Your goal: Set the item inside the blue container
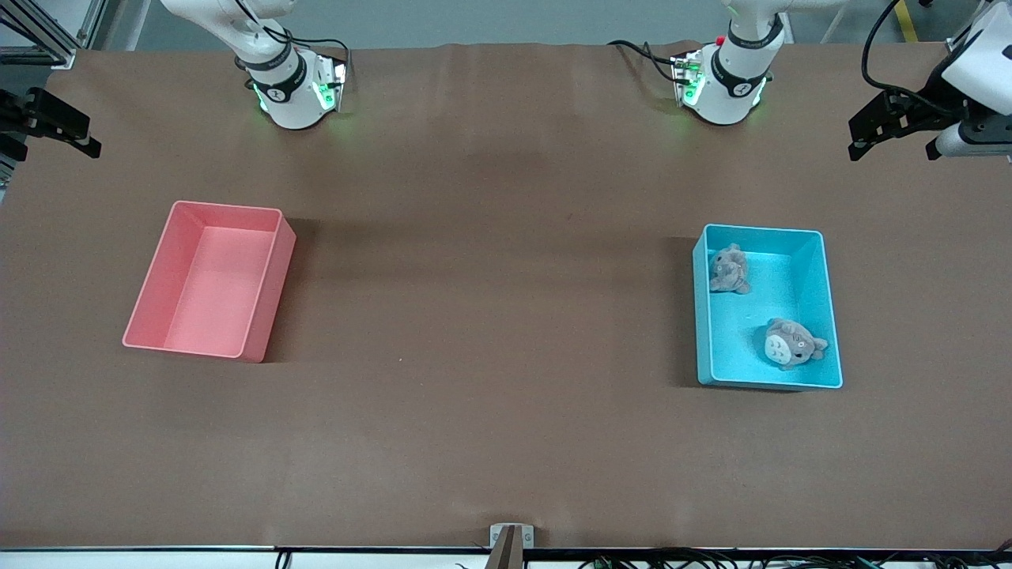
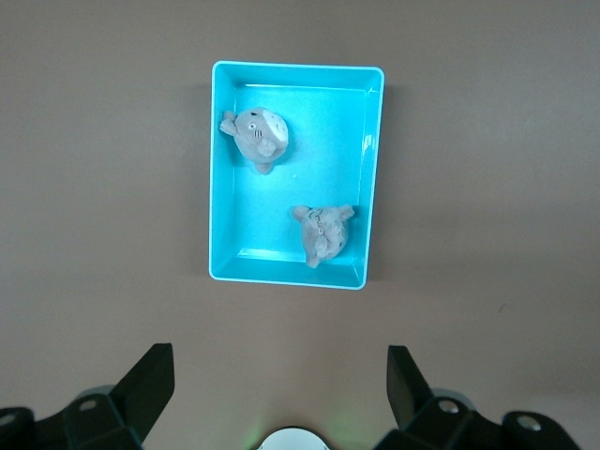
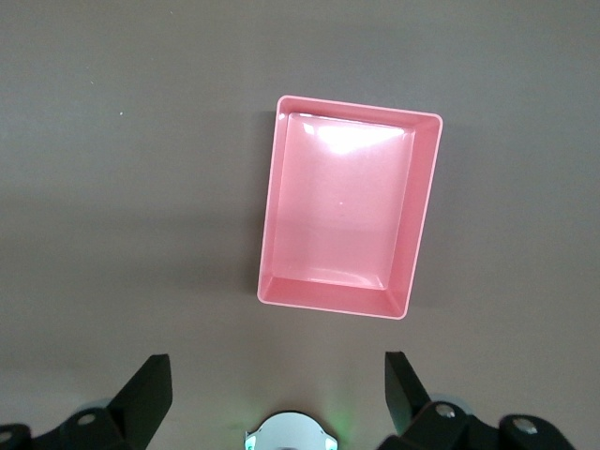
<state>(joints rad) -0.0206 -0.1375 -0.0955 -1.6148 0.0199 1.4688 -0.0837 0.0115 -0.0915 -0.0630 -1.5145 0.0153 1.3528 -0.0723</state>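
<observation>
Blue container (image 1: pixel 832 316) toward the left arm's end of the table already holds two grey plush toys; we see no item left outside it.
We keep left gripper (image 2: pixel 281 375) and right gripper (image 3: pixel 278 375) spread and high; pink bin (image 1: pixel 269 284) sits empty, nothing obstructs, plush toys (image 1: pixel 793 342) (image 1: pixel 729 269) lie apart.

2 plush toys (image 1: pixel 730 269) lie apart in the blue container (image 1: pixel 825 300) toward the left arm's end. The other bin (image 1: pixel 273 278) sits toward the right arm's end.
</observation>
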